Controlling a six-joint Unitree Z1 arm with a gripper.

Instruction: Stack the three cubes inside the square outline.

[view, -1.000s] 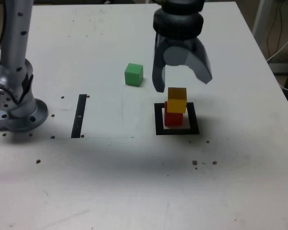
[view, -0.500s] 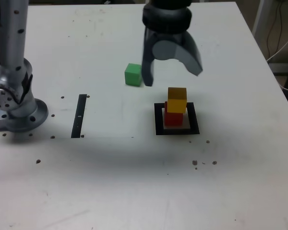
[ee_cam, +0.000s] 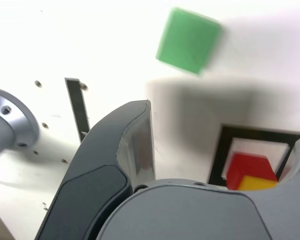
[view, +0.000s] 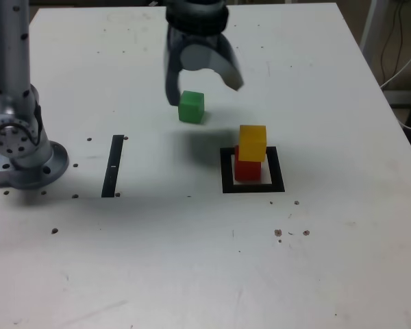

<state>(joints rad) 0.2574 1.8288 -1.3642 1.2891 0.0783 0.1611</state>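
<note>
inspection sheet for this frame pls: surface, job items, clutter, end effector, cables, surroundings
Surface: white table, small dark specks scattered on it.
Job's things: yellow cube stacked on red cube inside the square outline; green cube alone on the table, outside the outline.
Clutter: thin black strip.
End effector: gripper open, empty, above the green cube.
Cables: some hanging past the table at the exterior view's right.
Surroundings: arm base on the table; floor beyond.

The gripper [view: 204, 81] has moved from above the yellow cube [view: 253, 142] toward ten o'clock, now over the green cube [view: 191, 107].
</note>
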